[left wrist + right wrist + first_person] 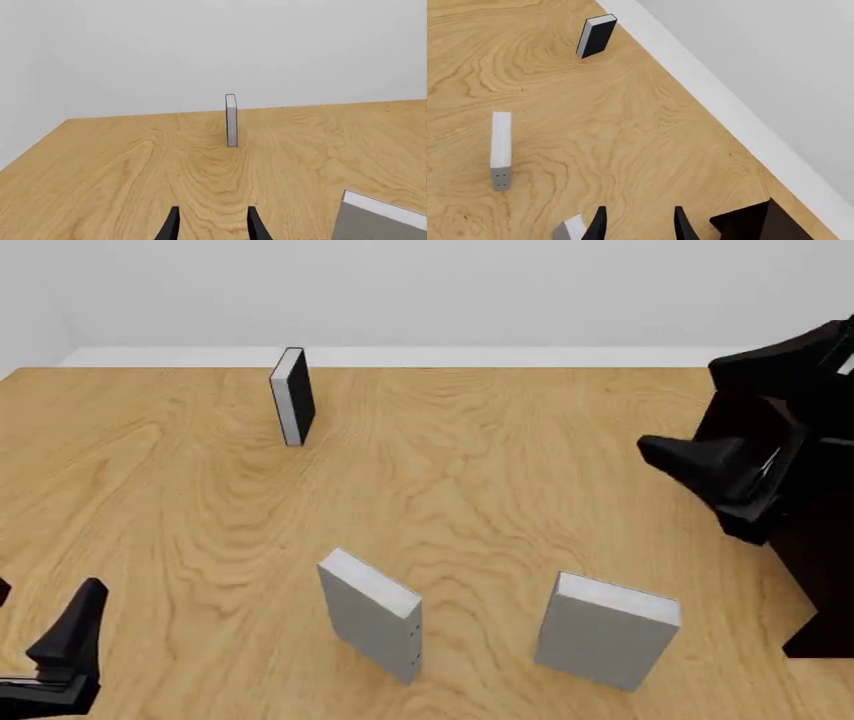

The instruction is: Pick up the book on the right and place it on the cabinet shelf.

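Note:
The book (607, 632), a plain light-grey slab with a paler top edge, stands upright at the front right of the table; only its corner (566, 230) shows in the right wrist view. The dark cabinet (817, 570) fills the right edge, its corner (750, 223) just beside my right fingers; the cabinet shelf is hidden. My right gripper (665, 454) hangs open above the table, beyond and to the right of the book, holding nothing; its fingers (599, 225) stand apart. My left gripper (47, 612) is open and empty at the front left, fingers (172, 227) spread.
A black-covered book (291, 395) stands upright at the far left, also seen in both wrist views (231, 120) (595, 36). A grey book with a plain pale edge (374, 615) stands front centre (500, 150). A grey slab (381, 217) shows in the left wrist view.

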Controlling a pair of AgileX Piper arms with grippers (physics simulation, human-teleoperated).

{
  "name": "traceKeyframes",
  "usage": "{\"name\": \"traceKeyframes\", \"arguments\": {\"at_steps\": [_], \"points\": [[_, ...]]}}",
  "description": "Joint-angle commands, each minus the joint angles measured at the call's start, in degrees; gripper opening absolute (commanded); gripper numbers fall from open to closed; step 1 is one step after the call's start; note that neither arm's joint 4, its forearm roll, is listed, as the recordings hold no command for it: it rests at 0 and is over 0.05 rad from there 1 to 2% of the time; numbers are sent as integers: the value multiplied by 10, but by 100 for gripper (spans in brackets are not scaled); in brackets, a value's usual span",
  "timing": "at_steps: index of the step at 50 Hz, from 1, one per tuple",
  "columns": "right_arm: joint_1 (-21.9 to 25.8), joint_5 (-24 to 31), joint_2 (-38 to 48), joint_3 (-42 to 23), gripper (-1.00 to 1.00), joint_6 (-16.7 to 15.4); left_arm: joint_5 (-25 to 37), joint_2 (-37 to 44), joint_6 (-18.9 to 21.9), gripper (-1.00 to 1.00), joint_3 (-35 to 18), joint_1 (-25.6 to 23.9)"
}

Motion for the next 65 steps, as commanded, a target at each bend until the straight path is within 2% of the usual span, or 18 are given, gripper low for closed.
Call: {"name": "traceKeyframes", "arguments": {"at_steps": [1, 4, 19, 27, 28, 32, 35, 37, 39, 41, 45, 50, 54, 56, 59, 61, 64, 65], "points": [[45, 86, 55, -63, 100, -13, 5, -5, 9, 100, 0, -9], [54, 110, 68, -82, 100, -7, 7, -6, 10, 100, 0, -11], [85, 211, 137, -160, 100, -26, 13, -10, 15, 100, 0, -20], [91, 250, 182, -201, 100, -24, 13, -9, 21, 100, 0, -26], [101, 264, 193, -207, 100, -11, 14, -10, 20, 100, 0, -26], [107, 289, 206, -200, 100, -24, 15, -10, 18, 100, 0, -26], [125, 302, 219, -213, 100, -5, 15, -9, 18, 100, 0, -28], [117, 307, 225, -209, 100, -16, 20, -11, 18, 100, 1, -32], [128, 314, 230, -206, 100, -11, 21, -12, 18, 100, 1, -32], [147, 321, 239, -212, 100, 11, 21, -13, 18, 100, 1, -34], [150, 322, 250, -217, 100, 11, 22, -12, 18, 100, 1, -35], [181, 322, 263, -205, 100, 48, 24, -12, 16, 100, 1, -38], [176, 322, 269, -200, 100, 38, 22, -12, 17, 100, 1, -35], [166, 322, 269, -188, 100, 21, 23, -12, 17, 100, 1, -34], [164, 321, 271, -186, 100, 28, 24, -13, 18, 100, 1, -36], [140, 321, 271, -167, 100, 4, 26, -13, 20, 100, 1, -37], [136, 319, 275, -172, 100, 5, 27, -13, 22, 100, 1, -42], [126, 317, 277, -170, 100, -6, 27, -13, 23, 100, 1, -42]]}}
